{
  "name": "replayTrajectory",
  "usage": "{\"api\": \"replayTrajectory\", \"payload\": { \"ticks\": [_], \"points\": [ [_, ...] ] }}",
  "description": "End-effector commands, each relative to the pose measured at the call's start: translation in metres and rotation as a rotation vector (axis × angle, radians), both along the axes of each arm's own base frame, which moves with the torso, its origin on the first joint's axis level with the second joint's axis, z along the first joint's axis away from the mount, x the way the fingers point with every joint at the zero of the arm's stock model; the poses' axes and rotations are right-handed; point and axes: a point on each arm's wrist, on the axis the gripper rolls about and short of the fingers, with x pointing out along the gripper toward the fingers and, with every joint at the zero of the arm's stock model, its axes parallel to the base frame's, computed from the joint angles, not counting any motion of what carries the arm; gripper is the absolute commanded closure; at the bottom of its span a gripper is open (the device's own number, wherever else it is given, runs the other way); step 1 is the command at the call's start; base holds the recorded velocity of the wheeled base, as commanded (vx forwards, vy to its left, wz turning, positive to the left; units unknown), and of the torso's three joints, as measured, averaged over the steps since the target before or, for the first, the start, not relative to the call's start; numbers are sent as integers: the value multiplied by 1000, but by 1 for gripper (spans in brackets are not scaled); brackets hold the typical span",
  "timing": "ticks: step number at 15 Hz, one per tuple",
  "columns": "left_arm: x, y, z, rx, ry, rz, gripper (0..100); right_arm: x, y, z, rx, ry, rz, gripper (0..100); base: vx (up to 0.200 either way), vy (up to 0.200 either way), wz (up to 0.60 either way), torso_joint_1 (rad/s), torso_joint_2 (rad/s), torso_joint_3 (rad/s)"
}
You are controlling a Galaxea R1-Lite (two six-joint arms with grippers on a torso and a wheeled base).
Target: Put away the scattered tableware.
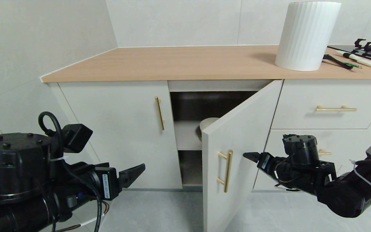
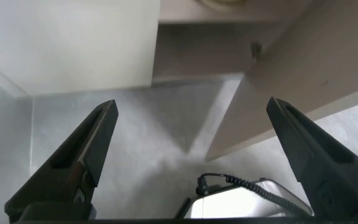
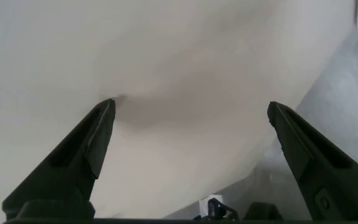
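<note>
Left gripper (image 2: 191, 107): fingers apart, empty, low before the closed left door | pale dish (image 1: 207, 125): on cabinet shelf, partly behind open door (image 1: 243, 135) | right gripper (image 3: 191, 106): fingers apart, empty, near the door handle (image 1: 225, 170) | white ribbed container (image 1: 306, 35), then utensils (image 1: 362, 61): on countertop (image 1: 172, 62).

Desk (image 1: 172, 62): tan wood grain. Cabinet door (image 1: 243, 129): off-white, with gold handle (image 1: 227, 170). Canister (image 1: 306, 35): white, vertical ribbing. Bowl (image 1: 206, 124): cream. Floor (image 1: 159, 209): pale grey, faintly mottled.
</note>
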Motion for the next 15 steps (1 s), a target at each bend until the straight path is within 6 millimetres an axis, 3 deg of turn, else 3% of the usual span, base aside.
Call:
{"api": "replayTrajectory", "payload": {
  "ticks": [1, 6, 15],
  "points": [
    [0, 0, 0, -2, -1, 2, 0, 1, 1, -2, 3, 5, -3, 0, 200, 0, 0, 12, 2, -2],
    [0, 1, 1, -5, -8, 5, 0, 15, 2, 6, 93, -47, -100, 0, 0, 0, 0, 0, 0, 0],
    [0, 0, 1, -5, -7, 4, 0, 57, -2, -11, 35, -112, -353, 0, 0, 0, 0, 0, 0, 0]
  ]
}}
